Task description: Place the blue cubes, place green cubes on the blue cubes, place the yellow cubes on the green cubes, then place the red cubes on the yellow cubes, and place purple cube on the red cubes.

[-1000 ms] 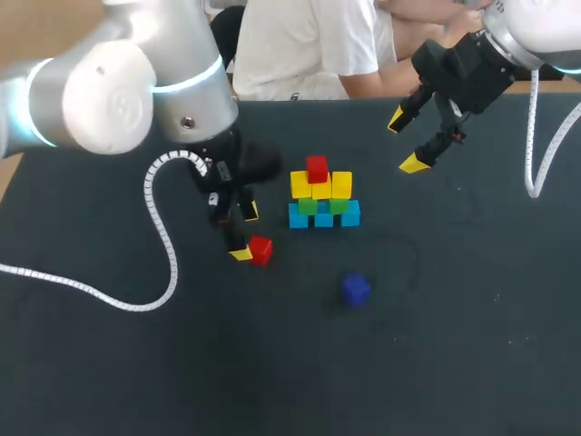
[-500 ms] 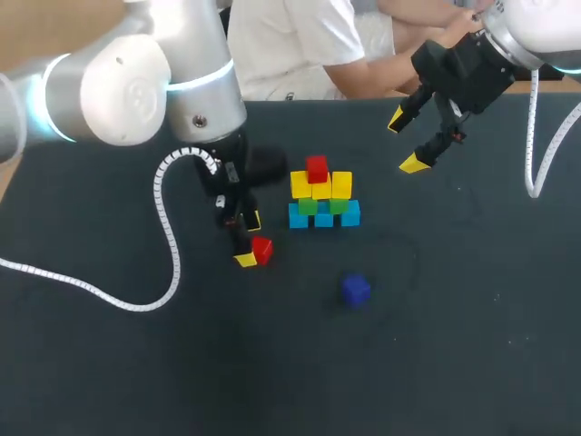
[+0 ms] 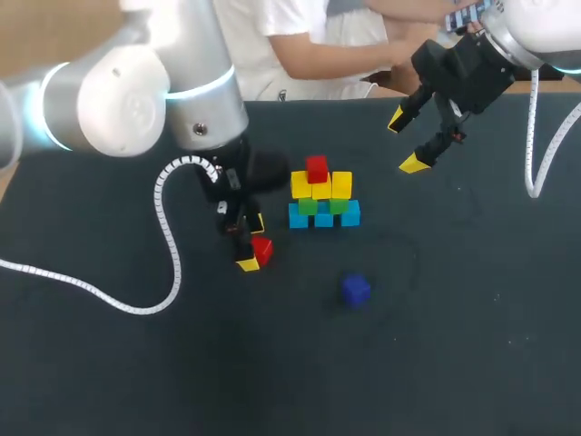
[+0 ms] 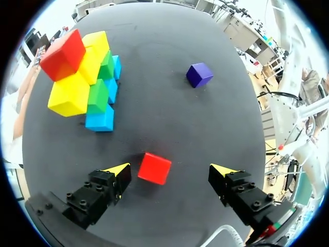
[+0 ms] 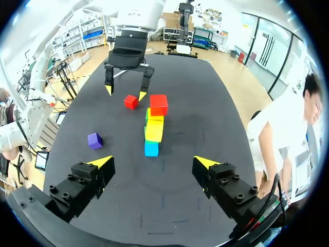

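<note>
Left gripper [image 4: 170, 172]: wide open, holding nothing. Loose red cube [image 4: 154, 168] lies on the table [image 3: 472, 345] between its fingers, close to one yellow tip, with a clear gap to the other; it is not clamped.

Stack [image 3: 322, 193] stands ahead of this gripper, near but apart from the loose red cube. Blue cubes [image 3: 324, 217] form the bottom row on the table, green cubes [image 3: 310, 206] sit on them, yellow cubes [image 3: 340, 184] above, and one top red cube [image 3: 316, 168] on the yellow.

Purple cube [image 3: 356, 289] sits alone on the table, apart from the stack and both grippers.

Right gripper [image 3: 406, 142]: wide open, empty, at the far side of the table beyond the stack, well apart from all cubes
</note>
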`<state>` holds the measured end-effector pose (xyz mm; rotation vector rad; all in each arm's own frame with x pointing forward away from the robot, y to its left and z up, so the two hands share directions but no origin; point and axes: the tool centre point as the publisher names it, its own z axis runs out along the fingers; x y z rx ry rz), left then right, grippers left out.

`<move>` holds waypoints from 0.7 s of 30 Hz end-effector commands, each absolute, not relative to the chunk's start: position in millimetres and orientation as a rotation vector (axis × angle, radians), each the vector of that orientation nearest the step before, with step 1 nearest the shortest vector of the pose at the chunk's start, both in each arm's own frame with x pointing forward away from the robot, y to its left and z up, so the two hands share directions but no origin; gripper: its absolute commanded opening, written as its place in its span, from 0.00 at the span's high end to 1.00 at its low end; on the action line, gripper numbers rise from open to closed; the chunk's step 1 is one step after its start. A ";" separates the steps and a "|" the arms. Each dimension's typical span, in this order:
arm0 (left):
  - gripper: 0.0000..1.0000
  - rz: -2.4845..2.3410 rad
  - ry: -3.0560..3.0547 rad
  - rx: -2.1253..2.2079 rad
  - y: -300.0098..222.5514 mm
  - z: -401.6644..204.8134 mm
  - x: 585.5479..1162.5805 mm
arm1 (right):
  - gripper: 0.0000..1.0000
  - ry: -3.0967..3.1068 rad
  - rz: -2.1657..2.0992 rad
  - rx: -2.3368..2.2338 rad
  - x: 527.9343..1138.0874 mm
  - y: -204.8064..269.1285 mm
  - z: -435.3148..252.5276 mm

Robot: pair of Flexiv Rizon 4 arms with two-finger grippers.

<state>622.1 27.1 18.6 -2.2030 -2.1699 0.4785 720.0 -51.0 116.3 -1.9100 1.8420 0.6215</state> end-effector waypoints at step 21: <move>0.00 0.498 -2.151 -2.160 25.6 11.2 616.6 | 0.00 1.841 0.623 -1.910 720.3 -51.0 116.2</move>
